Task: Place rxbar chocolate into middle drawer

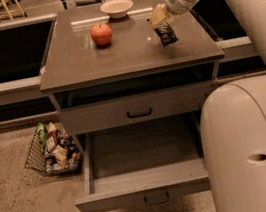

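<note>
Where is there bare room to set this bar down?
The middle drawer is bare from its left wall to the robot arm hiding its right end. The tabletop is free in front of the apple. The gripper holds the rxbar chocolate over its right side.

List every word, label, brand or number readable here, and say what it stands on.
None can be read.
rxbar chocolate, held by the gripper above the cabinet top, near its right edge: pale print, too blurred to read.
Packets in the wire basket on the floor: print too small to read.
</note>
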### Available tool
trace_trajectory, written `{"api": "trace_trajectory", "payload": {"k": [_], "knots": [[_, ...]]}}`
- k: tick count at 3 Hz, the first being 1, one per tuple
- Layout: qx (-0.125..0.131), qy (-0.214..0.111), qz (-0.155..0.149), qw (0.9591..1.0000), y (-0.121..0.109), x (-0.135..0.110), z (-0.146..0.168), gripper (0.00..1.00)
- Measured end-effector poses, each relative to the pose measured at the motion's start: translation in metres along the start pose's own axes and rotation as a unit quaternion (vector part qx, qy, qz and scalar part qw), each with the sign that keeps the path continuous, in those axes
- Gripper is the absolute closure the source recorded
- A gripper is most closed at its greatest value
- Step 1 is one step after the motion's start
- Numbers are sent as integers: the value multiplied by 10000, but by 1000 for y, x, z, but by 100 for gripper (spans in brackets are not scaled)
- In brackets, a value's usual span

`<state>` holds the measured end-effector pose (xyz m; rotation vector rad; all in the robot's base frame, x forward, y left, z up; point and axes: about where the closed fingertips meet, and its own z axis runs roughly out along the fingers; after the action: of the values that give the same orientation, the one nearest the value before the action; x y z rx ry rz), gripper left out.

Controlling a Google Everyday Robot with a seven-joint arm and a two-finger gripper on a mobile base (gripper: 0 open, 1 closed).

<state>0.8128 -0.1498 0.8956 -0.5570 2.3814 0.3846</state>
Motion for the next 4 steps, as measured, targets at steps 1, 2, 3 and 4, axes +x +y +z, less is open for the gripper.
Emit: {"api": "trace_trajectory", "payload": {"k": [1,2,3,4], "knots": [[-389,-64,-532,9978,27,7,-5,100],[-1075,-16,-1260,9862,76,32,-12,100],[-1779,69,-1927,9650,117,62,-16,100],[-1872,67,-2106,9594,123,65,-12,100]]}}
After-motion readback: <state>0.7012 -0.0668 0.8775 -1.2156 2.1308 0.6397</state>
